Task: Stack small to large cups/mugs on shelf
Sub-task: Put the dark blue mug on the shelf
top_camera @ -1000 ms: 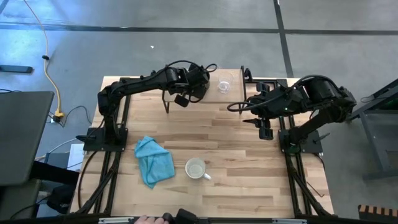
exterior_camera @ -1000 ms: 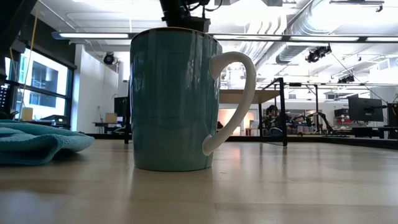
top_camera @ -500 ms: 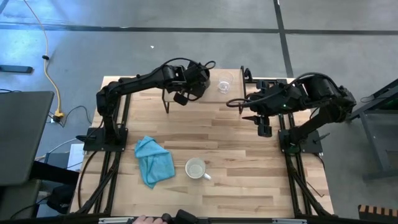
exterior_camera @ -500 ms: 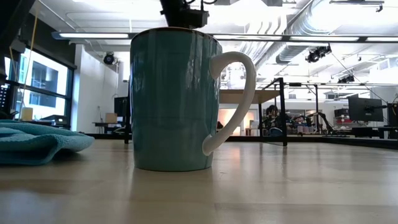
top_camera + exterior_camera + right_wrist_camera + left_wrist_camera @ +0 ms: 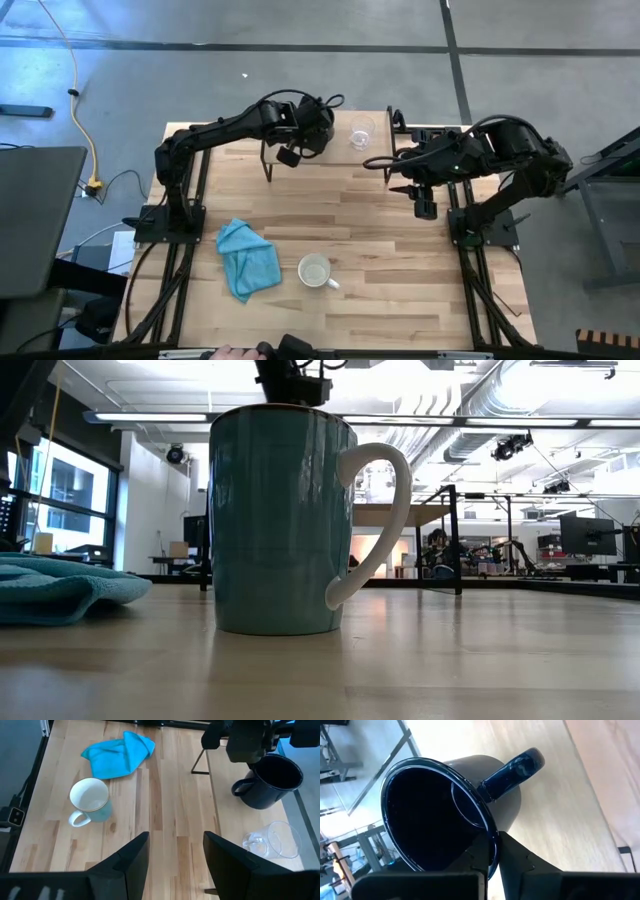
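A black mug (image 5: 272, 781) is over the light-wood shelf (image 5: 235, 827) at the table's far side, with my left gripper (image 5: 305, 140) shut on it. A clear glass cup (image 5: 274, 840) stands on the shelf to the mug's right. The larger mug (image 5: 315, 270), white inside and teal outside with a white handle, stands upright on the tabletop near the front edge. My right gripper (image 5: 175, 840) hovers open over the table's right part, right of the shelf, with nothing between its fingers. My left gripper pinches the black mug's rim (image 5: 492, 851), one finger inside the mug and one outside on the wall. The hold is on the rim not far from the handle (image 5: 515, 767). The fingers slant down from the table's left. Whether the mug's base touches the shelf, I cannot tell.
A crumpled teal cloth (image 5: 248, 258) lies on the tabletop left of the white mug. The shelf's dark metal legs (image 5: 200, 762) stand on the table. Bare wood lies between the shelf and the near objects.
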